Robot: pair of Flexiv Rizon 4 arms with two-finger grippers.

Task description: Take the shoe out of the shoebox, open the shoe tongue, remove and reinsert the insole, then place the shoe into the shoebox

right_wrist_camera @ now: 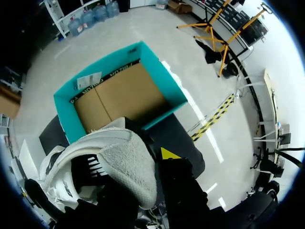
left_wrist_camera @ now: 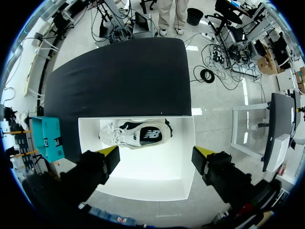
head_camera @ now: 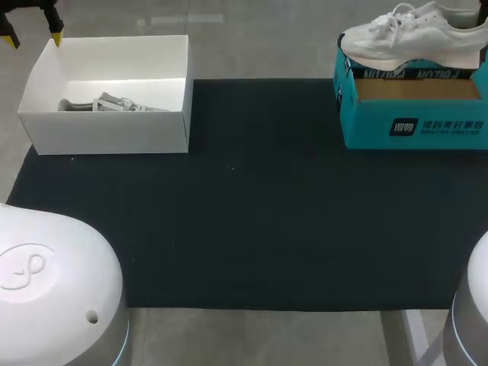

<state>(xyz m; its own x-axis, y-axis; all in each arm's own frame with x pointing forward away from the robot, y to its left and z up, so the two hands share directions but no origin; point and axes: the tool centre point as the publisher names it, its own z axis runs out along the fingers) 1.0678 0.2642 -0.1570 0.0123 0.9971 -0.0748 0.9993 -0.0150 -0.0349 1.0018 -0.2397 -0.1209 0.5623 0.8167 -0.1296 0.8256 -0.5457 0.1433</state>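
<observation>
L: I see my left gripper [left_wrist_camera: 157, 156] spread wide, empty, white box [left_wrist_camera: 143, 183] and grey-white sneaker [left_wrist_camera: 138, 134] beneath | R: right gripper [right_wrist_camera: 143, 164] clamps white sneaker [head_camera: 412, 38], teal shoebox [head_camera: 412, 126] below.

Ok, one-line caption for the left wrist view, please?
Left tool, open, hovers above the white box, a white shoe lying inside.

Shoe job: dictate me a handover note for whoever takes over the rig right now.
Left claw: open, above the white box, which holds a second shoe.
Right claw: shut on the white shoe, held above the empty teal shoebox.
Done: this shoe is outside its box.
To do: cannot tell if tongue and insole steps are finished; shoe must end inside the shoebox.
</observation>
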